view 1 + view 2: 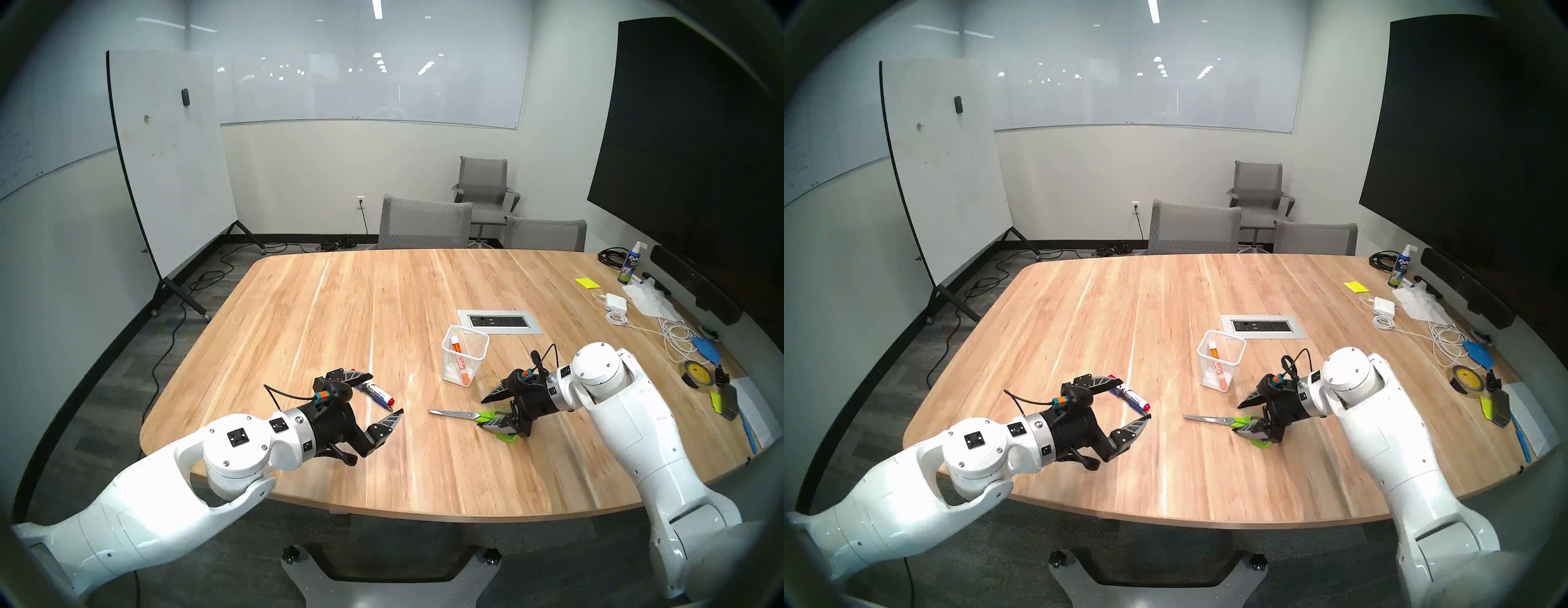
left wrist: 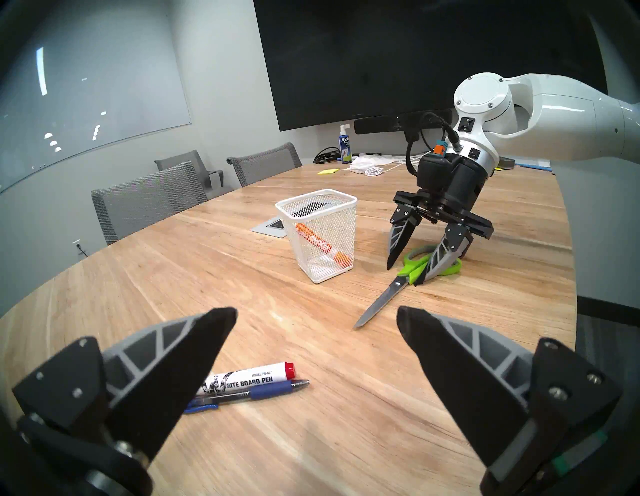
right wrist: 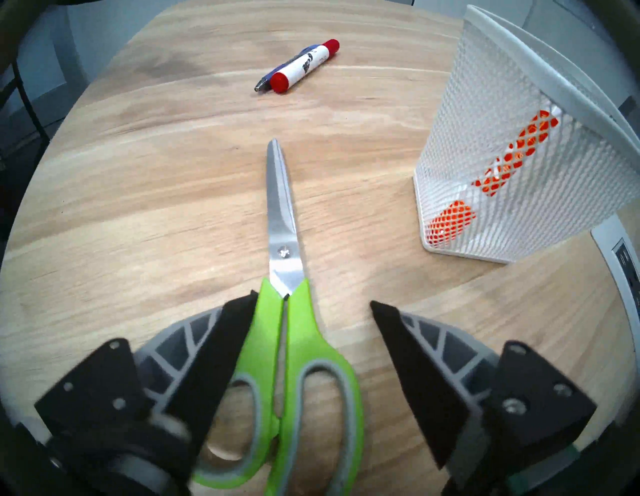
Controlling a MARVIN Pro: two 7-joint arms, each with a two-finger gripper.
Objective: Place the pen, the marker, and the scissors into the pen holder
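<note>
Under the right gripper (image 3: 313,304) the scissors (image 3: 282,242) are lying flat, blades running toward 12 o'clock in the wrist view, holder (image 3: 519,180) at 2 o'clock; jaws are spread, straddling the green handles, one finger probably touching. Left gripper (image 2: 317,311) is hanging open, far from the scissors.

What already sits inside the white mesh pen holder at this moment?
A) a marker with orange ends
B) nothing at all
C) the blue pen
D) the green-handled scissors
A: through the mesh of the pen holder an orange-ended marker leans inside, while the blue pen and the scissors lie on the table.
</note>
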